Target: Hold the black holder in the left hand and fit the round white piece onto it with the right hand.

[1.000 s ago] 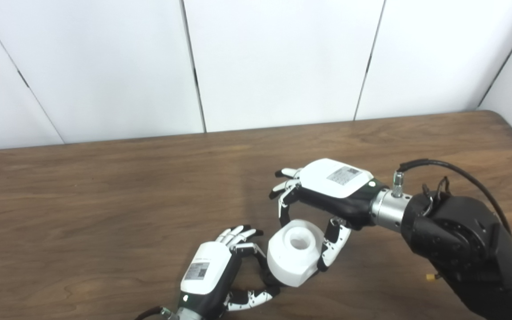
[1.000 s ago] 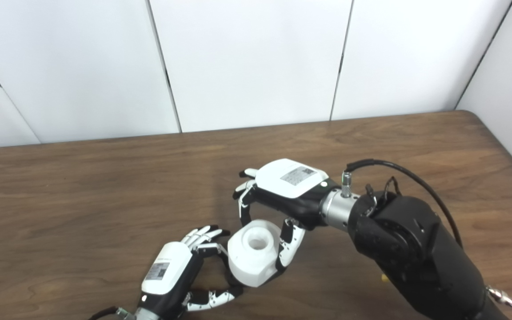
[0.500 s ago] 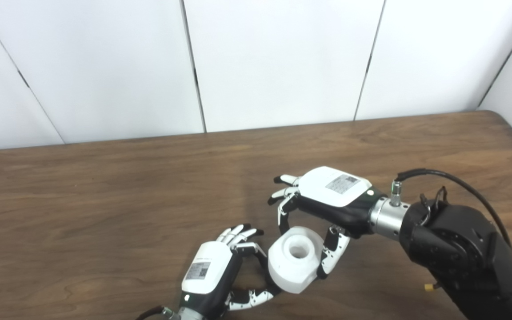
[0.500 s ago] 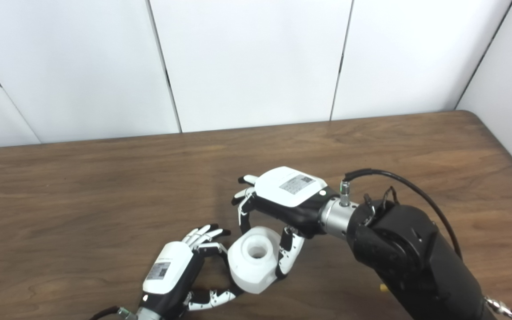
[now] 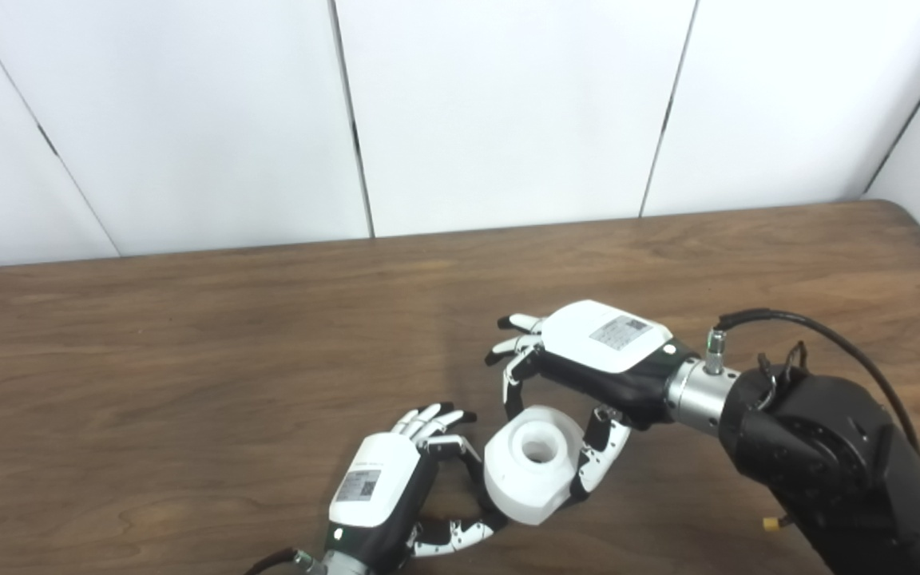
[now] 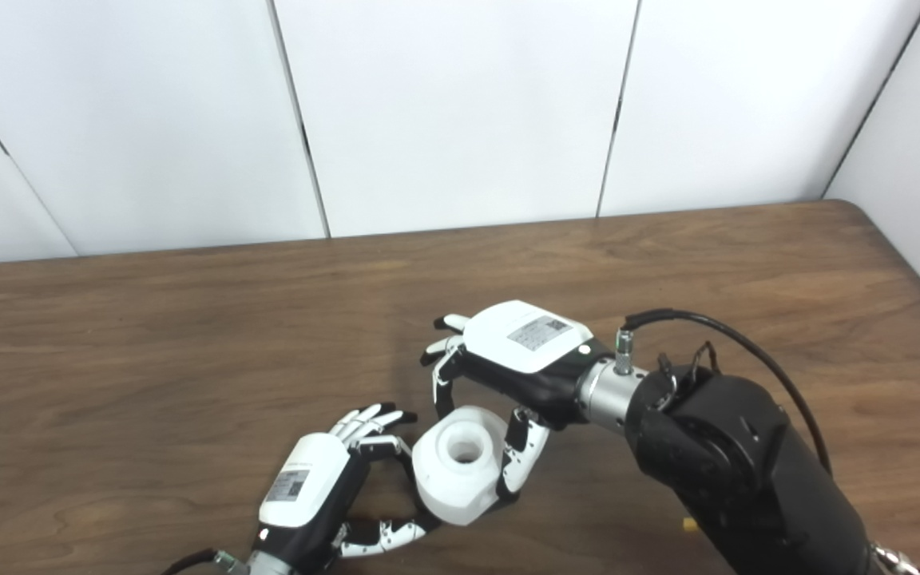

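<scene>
Both hands carry small unreadable code labels. Right hand (image 5: 588,375) fingers (image 5: 512,375) curl around the round white piece (image 5: 530,463); left hand (image 5: 396,499) fingers half-curled beside it, grip unclear.

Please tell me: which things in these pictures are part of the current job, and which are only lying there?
Part of the job:
- round white piece, gripped by the right hand
- left hand, curled beside the piece; the black holder cannot be clearly seen

Only there:
- wooden table
- small yellow bit beside the right arm

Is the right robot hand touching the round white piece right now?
Touching. The left eye view shows the right robot hand with fingers and thumb pressed against opposite sides of the round white piece.
</scene>
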Tool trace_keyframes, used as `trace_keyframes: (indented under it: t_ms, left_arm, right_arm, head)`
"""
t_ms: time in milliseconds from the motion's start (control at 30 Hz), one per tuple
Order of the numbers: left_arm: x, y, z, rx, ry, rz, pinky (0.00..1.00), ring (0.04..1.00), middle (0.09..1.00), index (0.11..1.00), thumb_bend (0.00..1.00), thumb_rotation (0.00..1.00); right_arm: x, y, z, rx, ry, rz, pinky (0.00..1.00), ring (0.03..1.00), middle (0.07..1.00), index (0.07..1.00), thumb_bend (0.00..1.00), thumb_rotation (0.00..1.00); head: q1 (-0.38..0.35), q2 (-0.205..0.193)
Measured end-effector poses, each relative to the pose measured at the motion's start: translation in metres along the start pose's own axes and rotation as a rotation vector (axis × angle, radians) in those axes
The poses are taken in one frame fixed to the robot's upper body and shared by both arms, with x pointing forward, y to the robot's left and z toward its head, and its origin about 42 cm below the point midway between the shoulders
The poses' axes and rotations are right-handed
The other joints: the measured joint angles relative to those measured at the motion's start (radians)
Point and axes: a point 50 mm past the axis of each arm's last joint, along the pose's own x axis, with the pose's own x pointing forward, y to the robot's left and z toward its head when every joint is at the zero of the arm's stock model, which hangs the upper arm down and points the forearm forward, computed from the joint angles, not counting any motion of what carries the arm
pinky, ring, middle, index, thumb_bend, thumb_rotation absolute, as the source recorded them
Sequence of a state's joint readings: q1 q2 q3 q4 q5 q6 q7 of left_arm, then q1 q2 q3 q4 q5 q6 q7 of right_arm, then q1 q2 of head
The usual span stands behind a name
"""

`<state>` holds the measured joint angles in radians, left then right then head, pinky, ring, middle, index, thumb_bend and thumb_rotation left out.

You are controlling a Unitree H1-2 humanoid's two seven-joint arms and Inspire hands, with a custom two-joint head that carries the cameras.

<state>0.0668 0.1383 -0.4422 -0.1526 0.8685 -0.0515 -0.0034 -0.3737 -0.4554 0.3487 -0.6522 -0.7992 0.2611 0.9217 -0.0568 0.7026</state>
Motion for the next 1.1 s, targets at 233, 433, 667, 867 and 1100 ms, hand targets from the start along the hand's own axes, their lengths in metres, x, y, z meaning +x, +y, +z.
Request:
trace_keyframes:
  t_ms: [233,433,667,867,1100]
  left_arm:
    - [0.0000,-0.0001,0.0001,0.000,0.000,-0.001,0.92,0.922,0.855,0.490,0.51,0.05]
    - [0.0000,-0.0002,0.0002,0.000,0.000,-0.001,0.91,0.920,0.853,0.490,0.51,0.05]
    - [0.0001,-0.0001,0.0005,0.000,0.001,0.000,0.91,0.919,0.854,0.490,0.51,0.05]
    - [0.0002,-0.0001,0.0006,0.000,0.002,0.000,0.91,0.921,0.854,0.490,0.51,0.05]
    - [0.0005,0.0009,0.0015,0.000,0.006,0.000,0.91,0.921,0.852,0.490,0.51,0.05]
  right_arm:
    - [0.0012,-0.0002,-0.0007,0.001,0.009,-0.007,0.93,0.989,0.872,0.485,0.52,0.13]
    - [0.0019,-0.0001,-0.0010,-0.002,0.016,-0.010,0.93,0.987,0.872,0.485,0.52,0.13]
    - [0.0025,0.0002,-0.0013,0.000,0.014,-0.009,0.90,0.979,0.870,0.485,0.52,0.13]
    - [0.0036,0.0008,-0.0024,0.002,0.014,-0.008,0.91,0.981,0.866,0.485,0.52,0.13]
    - [0.0043,0.0014,-0.0013,-0.011,0.007,-0.006,0.90,0.981,0.863,0.485,0.52,0.14]
  head:
    - [0.000,0.000]
    - [-0.003,0.002]
    - [-0.003,0.009]
    - [-0.003,0.020]
    - [-0.006,0.028]
